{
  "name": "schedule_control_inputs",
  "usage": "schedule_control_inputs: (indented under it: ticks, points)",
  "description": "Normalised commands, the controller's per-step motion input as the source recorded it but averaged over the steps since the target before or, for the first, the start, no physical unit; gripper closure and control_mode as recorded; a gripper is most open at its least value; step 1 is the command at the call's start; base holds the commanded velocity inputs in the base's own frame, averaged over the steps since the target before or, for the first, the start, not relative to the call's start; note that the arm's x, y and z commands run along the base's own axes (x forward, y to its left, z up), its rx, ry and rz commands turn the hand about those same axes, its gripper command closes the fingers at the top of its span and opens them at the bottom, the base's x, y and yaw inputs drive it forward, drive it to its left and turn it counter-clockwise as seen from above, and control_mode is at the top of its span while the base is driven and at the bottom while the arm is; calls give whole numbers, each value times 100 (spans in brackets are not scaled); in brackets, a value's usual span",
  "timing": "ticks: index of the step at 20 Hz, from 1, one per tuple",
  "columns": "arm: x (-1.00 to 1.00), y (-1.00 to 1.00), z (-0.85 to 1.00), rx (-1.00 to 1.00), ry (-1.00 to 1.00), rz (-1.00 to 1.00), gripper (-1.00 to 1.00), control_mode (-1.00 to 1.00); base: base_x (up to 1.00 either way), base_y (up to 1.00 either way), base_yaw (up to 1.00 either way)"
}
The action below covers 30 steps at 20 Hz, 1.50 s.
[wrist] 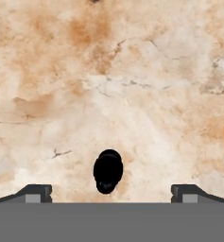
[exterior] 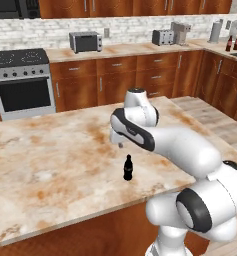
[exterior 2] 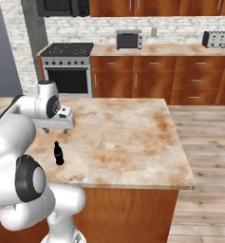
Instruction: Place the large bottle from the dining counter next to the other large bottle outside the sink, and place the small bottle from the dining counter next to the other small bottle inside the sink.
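The left base view alone takes in two large bottles [exterior: 233, 43] upright on the far counter [exterior: 140, 50] at top right. One small black bottle [exterior: 128, 167] stands upright on the dining counter [exterior: 50, 160], near its front edge with bare marble all around. The gripper [wrist: 111, 191] hangs above it, jaws spread wide, holding nothing.

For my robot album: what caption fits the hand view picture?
Open gripper looking down on the small black bottle standing on the marble dining counter.
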Motion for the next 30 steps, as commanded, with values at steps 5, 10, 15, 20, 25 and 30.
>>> schedule_control_inputs:
  ticks: [5,10,15,20,25,30]
  points:
    - [0,5,0,0,2,0,-100,-100,0,0,0]
    - [-18,9,-8,0,4,0,-100,-100,0,0,0]
    - [-3,3,-11,0,1,0,-100,-100,0,0,0]
    - [0,0,-9,0,2,0,-100,-100,0,0,0]
    - [-8,0,-18,0,2,0,-100,-100,0,0,0]
    - [-4,0,-2,0,0,0,-100,-100,0,0,0]
